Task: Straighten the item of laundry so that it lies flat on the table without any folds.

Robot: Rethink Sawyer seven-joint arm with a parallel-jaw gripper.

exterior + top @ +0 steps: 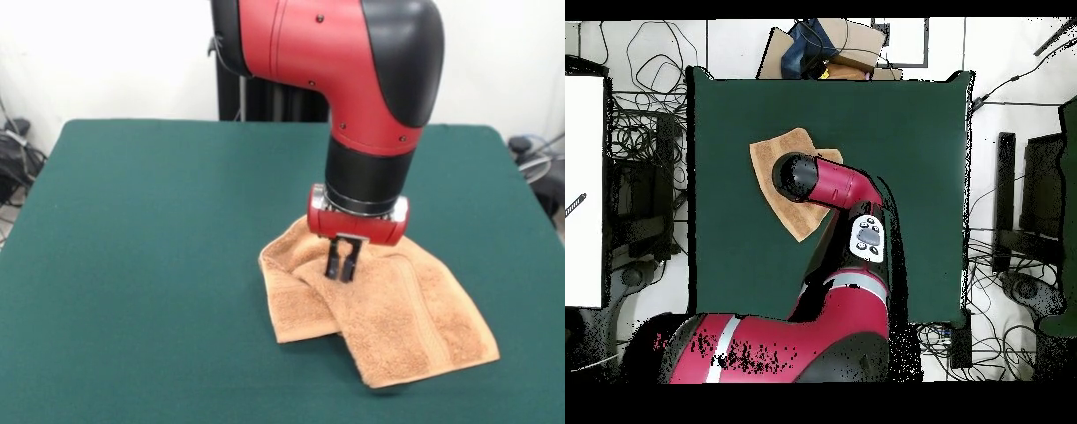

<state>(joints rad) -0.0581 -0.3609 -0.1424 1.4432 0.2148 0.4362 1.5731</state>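
The light orange-tan towel point(406, 318) lies crumpled on the dark green table point(141, 247), right of centre in the front view. Its left part is folded over, with a raised ridge running down the middle. My gripper point(342, 276) points straight down onto the top of that ridge, and its fingers point(333, 261) stand close together, pinching the cloth. In the overhead view the towel point(770, 160) shows partly from under the arm's wrist point(797, 178), which hides the gripper. One woven band stripe shows on the towel's right part.
The red and black arm point(353, 53) comes down from the top centre over the towel. Cables and dark equipment point(645, 140) lie off the table's sides, and boxes point(825, 50) sit beyond its far edge. Wide green table surface point(905, 150) surrounds the towel.
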